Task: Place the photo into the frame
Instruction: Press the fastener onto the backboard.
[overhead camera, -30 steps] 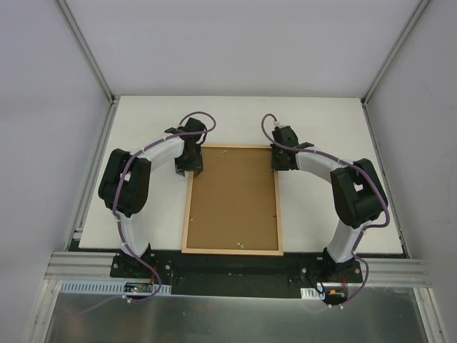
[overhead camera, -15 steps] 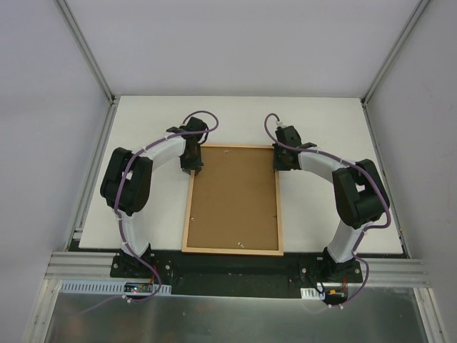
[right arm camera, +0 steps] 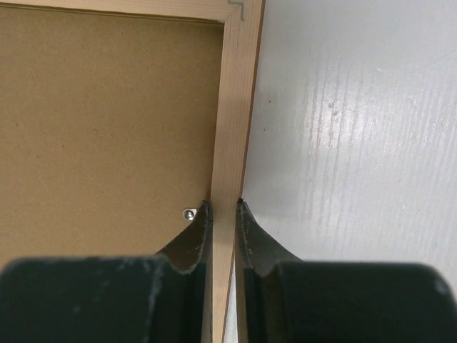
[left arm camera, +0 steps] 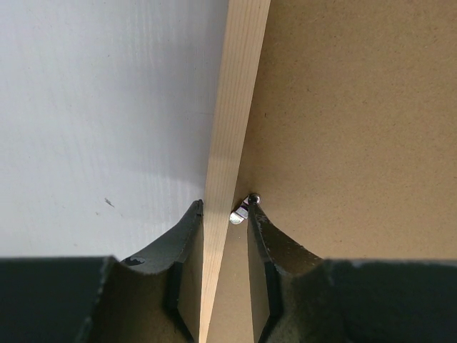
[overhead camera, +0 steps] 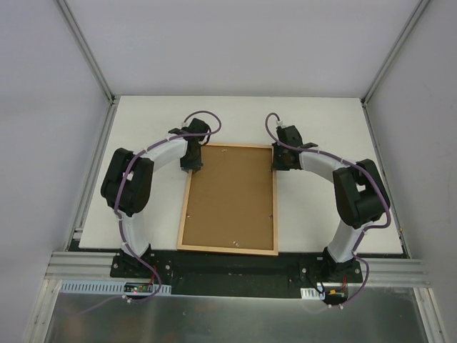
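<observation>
The frame [overhead camera: 228,249] lies back side up on the white table, with pale wood rails around a brown backing board [overhead camera: 230,196]. My left gripper [overhead camera: 191,158] straddles the left rail [left arm camera: 239,107] near the far corner. Its outer finger [left arm camera: 187,236] touches the rail, and its inner finger [left arm camera: 268,243] stands on the board with a small gap, beside a metal tab [left arm camera: 240,211]. My right gripper [overhead camera: 280,158] is shut on the right rail [right arm camera: 232,107], with both fingers pressed against it. The photo is not in view.
Another metal tab [right arm camera: 188,214] sits by my right inner finger. Small tabs [overhead camera: 236,244] also show at the near end of the backing board. The frame's near rail reaches the table's front edge [overhead camera: 107,247]. Enclosure walls and posts stand around the table.
Only the left gripper moved a little. The frame has turned slightly, its left side and near end shifting left. Its far end looks about as wide as before.
</observation>
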Robot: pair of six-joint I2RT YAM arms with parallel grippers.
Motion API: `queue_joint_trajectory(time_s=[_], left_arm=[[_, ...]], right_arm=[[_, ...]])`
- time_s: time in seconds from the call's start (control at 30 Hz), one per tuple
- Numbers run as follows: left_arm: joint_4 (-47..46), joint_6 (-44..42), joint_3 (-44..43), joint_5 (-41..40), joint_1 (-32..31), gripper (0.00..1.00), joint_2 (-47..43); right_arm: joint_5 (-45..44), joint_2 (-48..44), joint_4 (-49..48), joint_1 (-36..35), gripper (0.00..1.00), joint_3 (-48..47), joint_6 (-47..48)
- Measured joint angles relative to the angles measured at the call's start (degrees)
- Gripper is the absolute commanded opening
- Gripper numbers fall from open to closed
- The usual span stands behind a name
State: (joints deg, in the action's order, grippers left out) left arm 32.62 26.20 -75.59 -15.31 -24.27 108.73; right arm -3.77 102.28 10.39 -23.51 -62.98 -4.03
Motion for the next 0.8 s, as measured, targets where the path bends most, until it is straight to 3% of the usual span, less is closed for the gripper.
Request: queue_joint_trajectory(time_s=[0.13, 0.23, 0.37, 0.5, 0.8], left_arm=[[-0.79, -0.28, 0.74, 0.04, -0.04, 0.35, -0.48], [-0.85, -0.85, 0.87, -0.26, -0.02, 0.45, -0.63], [-0.98, -1.66, 1.36, -0.52, 0.39, 0.45, -1.07], [-1.51, -2.23, 1.51, 0.09, 0.48, 0.36, -1.16], [-4.42, -3.3, 3.76, 7.56, 3.67, 0.36, -2.38]], right_arm=[[1.77, 0.0, -0.02, 0.85, 0.0, 0.0, 0.02], [2.64, 0.0, -0.02, 1.31, 0.0, 0.04, 0.02], [3.69, -0.07, -0.04, 2.01, 0.0, 0.17, 0.02], [4.55, -0.33, -0.57, 2.38, 0.01, 0.63, 0.0], [5.57, -0.5, -1.01, 2.86, 0.0, 0.96, 0.0]])
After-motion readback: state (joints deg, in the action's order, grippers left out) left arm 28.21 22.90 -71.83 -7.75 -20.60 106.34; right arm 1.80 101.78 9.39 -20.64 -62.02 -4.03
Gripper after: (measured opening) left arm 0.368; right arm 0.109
